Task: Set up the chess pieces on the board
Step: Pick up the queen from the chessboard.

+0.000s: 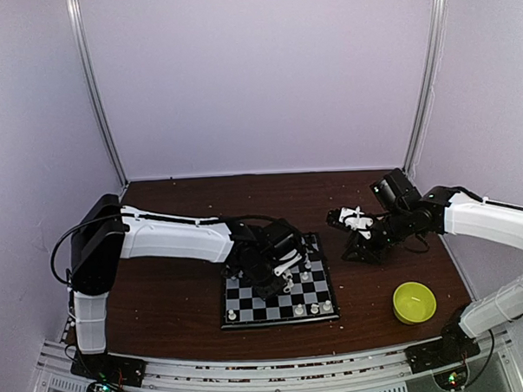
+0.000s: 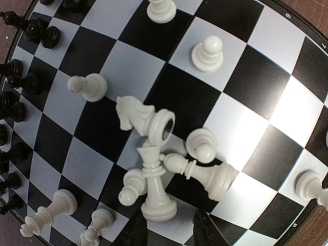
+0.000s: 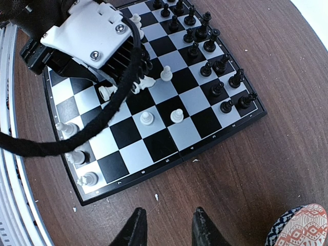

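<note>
- Several white chess pieces (image 2: 159, 164) lie toppled in a heap near the middle of the board (image 3: 169, 146), a knight among them. Other white ones stand on squares around the heap.
- Two rows of black pieces (image 3: 205, 46) stand along one edge of the board, and a few white ones (image 3: 77, 156) stand by the opposite edge.
- The left tool (image 2: 169, 228) hangs just over the heap, fingers spread, gripping nothing.
- The board lies flat on the dark brown wooden counter (image 1: 179, 295), front and centre between the two arms.
- The right tool (image 3: 166, 225) hovers over bare wood just beside the board, fingers parted and empty.
- Pale crumbs (image 3: 156, 196) dot the counter near the board's rim.
- A yellow-green bowl (image 1: 400, 298) sits to the right front.
- A red-patterned bowl (image 3: 302, 225) shows at the corner of the right wrist view, its inside in sight.
- Pale lilac walls (image 1: 256, 75) close the counter in on three sides.
</note>
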Controlling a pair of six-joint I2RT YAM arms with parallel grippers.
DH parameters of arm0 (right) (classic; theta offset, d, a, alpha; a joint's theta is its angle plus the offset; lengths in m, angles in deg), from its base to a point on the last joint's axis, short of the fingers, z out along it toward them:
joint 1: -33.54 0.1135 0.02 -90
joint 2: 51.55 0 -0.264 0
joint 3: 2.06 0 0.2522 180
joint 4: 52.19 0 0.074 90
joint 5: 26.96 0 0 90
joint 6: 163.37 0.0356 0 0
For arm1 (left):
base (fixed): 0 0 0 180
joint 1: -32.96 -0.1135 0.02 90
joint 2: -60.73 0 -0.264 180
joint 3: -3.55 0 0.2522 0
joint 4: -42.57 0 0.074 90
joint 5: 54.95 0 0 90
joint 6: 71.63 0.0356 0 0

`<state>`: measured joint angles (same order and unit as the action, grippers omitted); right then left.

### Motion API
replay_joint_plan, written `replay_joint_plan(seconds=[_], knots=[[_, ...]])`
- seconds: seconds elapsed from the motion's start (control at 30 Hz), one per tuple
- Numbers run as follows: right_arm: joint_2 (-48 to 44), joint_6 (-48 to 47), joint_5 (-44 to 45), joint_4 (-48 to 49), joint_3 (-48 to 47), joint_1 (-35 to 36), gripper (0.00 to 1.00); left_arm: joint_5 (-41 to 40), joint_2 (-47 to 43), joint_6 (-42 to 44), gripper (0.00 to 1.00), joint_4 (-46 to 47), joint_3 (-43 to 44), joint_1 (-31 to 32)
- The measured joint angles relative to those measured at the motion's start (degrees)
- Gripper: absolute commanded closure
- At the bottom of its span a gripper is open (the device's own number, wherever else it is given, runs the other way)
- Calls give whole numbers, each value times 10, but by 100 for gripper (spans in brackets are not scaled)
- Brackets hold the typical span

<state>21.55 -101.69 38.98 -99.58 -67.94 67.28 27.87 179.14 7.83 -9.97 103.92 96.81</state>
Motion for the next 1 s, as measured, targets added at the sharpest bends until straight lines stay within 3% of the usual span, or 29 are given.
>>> replay_joint_plan(seconds=[0.7,1.0], knots=[[12,0,3,0,0,0,71,18,18,1,77,12,21,-18],[12,0,3,0,0,0,71,22,13,1,92,13,14,-18]])
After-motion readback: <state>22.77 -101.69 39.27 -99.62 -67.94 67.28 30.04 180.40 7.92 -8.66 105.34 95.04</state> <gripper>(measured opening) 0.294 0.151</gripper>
